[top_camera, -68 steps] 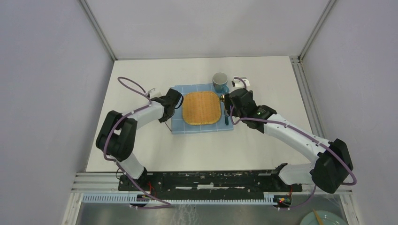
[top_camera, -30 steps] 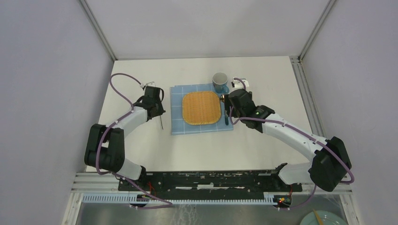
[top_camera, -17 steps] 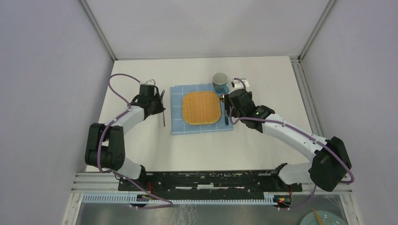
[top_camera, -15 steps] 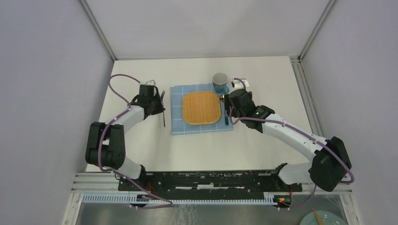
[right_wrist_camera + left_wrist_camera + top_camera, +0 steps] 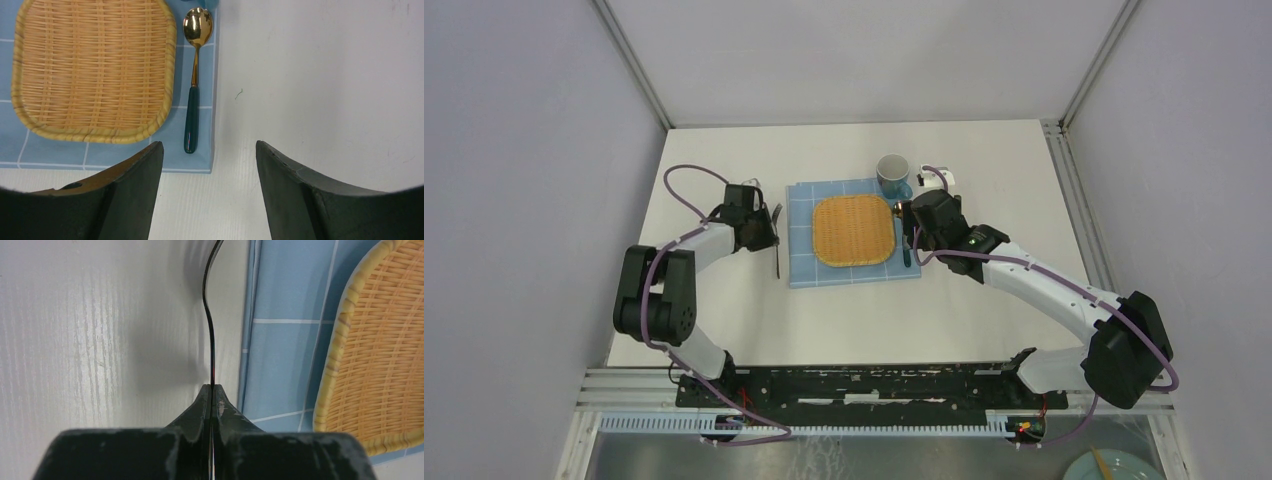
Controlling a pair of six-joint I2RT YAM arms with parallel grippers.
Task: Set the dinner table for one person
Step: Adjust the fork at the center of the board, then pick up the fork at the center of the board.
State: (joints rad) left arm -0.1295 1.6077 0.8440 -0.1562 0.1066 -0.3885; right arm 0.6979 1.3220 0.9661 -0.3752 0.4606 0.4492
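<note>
My left gripper is shut on a thin dark piece of cutlery, seen edge-on over the white dinner table just left of the blue checked cloth. A woven tray lies on the cloth. A gold spoon with a dark green handle lies along the tray's right side. My right gripper stands open and holds nothing, above the cloth's right edge near the spoon's handle end.
A grey-blue mug stands at the cloth's far right corner. Grey enclosure walls ring the table. The metal rail with the arm bases runs along the near edge. A teal plate sits below the table at bottom right.
My left arm carried the cutlery left off the cloth's edge, then came back a little toward it. The right arm and the spoon have not moved.
</note>
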